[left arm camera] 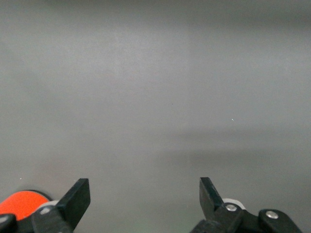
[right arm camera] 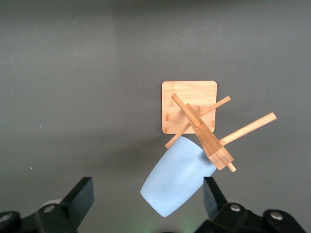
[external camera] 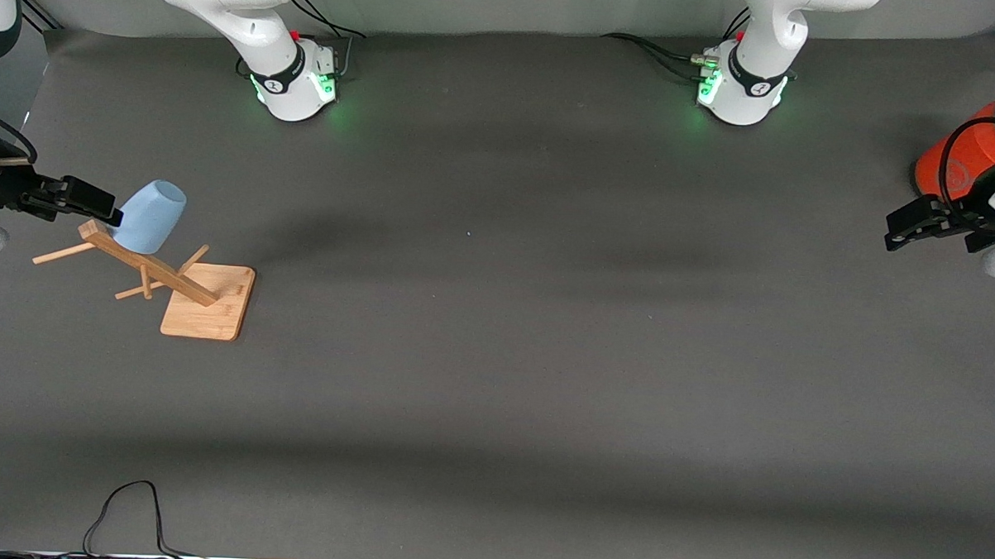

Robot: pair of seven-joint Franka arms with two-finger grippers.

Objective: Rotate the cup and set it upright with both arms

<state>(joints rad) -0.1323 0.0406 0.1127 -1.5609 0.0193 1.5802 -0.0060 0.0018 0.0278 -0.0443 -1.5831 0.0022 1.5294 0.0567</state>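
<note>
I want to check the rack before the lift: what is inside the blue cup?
The cup hangs on a peg of the wooden rack, so the peg's end inside is covered. The right gripper, fingers open, is beside it.

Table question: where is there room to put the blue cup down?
The widest bare stretch of the table lies between the wooden rack and the orange cylinder. It is crowded where the cup hangs on the rack, with the right gripper beside it.
</note>
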